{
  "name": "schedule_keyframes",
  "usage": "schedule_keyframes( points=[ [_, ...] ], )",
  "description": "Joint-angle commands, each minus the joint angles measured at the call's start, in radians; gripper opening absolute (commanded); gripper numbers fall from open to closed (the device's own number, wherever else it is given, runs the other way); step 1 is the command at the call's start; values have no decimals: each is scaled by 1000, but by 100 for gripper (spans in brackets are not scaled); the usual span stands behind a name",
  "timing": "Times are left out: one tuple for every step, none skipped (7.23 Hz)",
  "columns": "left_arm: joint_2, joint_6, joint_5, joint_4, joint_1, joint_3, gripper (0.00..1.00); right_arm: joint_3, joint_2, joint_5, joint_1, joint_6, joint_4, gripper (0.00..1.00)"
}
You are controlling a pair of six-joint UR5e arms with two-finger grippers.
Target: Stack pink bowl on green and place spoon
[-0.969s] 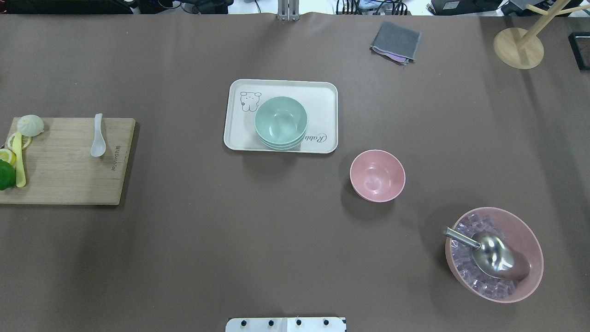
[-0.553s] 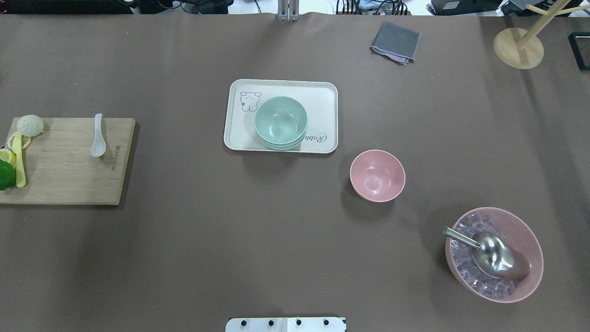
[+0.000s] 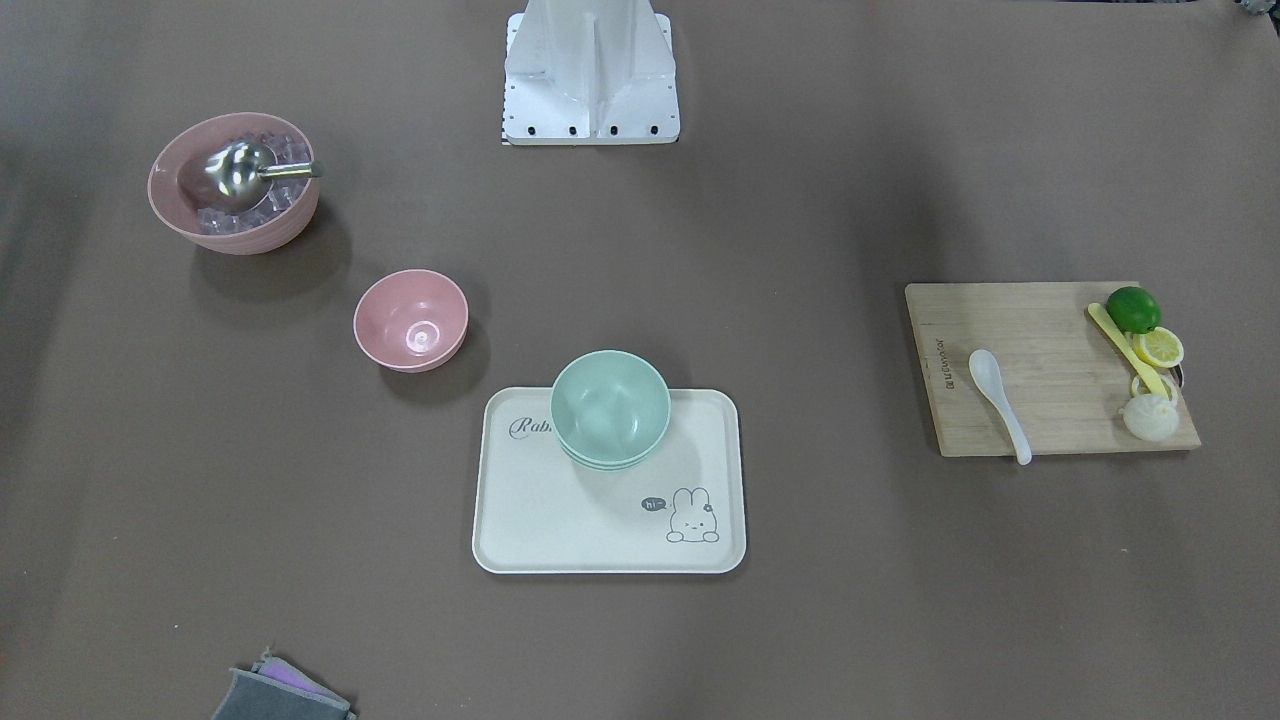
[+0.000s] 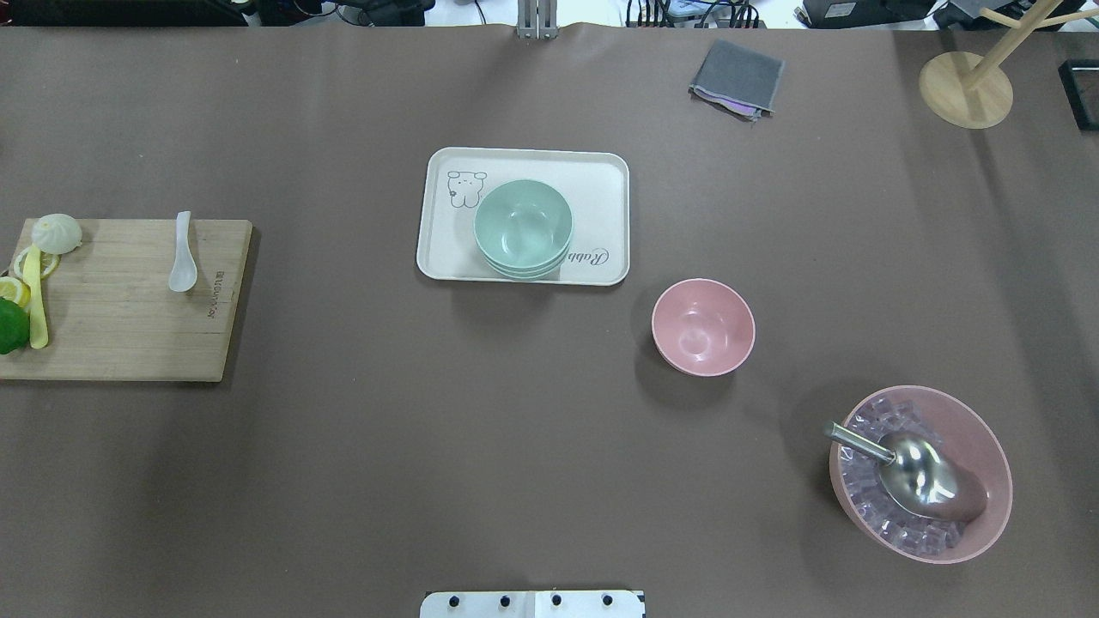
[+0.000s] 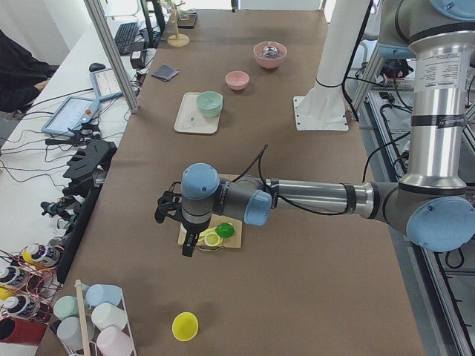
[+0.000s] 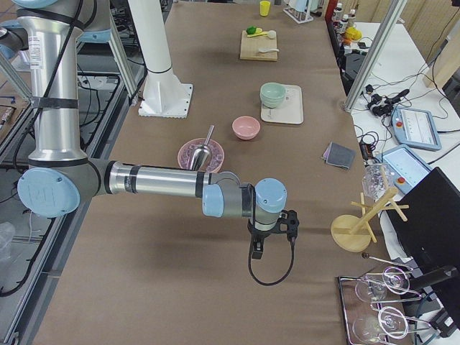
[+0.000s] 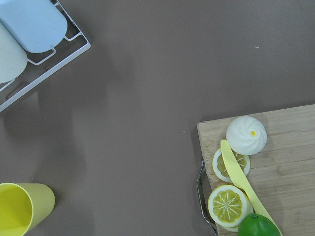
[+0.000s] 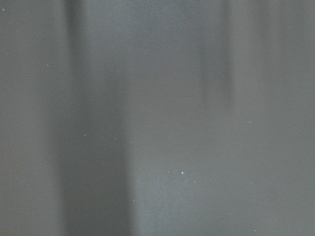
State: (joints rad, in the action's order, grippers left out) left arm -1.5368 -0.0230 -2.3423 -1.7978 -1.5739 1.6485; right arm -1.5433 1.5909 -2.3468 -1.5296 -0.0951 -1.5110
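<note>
A small pink bowl (image 4: pixel 703 327) stands empty on the brown table, right of a cream tray (image 4: pixel 601 180); it also shows in the front view (image 3: pixel 411 319). Stacked green bowls (image 4: pixel 523 228) sit on the tray. A white spoon (image 4: pixel 182 257) lies on a wooden cutting board (image 4: pixel 129 326) at the far left. My left gripper (image 5: pixel 165 209) hovers over the board's outer end, seen only in the left side view. My right gripper (image 6: pixel 287 224) hovers over bare table beyond the ice bowl, seen only in the right side view. I cannot tell whether either is open or shut.
A large pink bowl (image 4: pixel 987 429) of ice cubes holds a metal scoop (image 4: pixel 919 472) at the front right. A grey cloth (image 4: pixel 737 79) and a wooden stand (image 4: pixel 965 89) are at the back right. A lime (image 7: pixel 258 226), lemon slices, a yellow knife and a bun sit on the board's end.
</note>
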Motion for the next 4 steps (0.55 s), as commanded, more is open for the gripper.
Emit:
schedule_keyframes(
  points=[
    [0, 0, 1, 0, 2, 1, 98, -3, 1, 0, -1, 0, 0, 100],
    [1, 0, -3, -2, 2, 1, 98, -4, 0, 0, 0, 0, 0, 100],
    [1, 0, -3, -2, 2, -2, 98, -4, 0, -2, 0, 0, 0, 100],
    [0, 0, 3, -2, 2, -1, 98, -4, 0, -2, -1, 0, 0, 100]
  ],
)
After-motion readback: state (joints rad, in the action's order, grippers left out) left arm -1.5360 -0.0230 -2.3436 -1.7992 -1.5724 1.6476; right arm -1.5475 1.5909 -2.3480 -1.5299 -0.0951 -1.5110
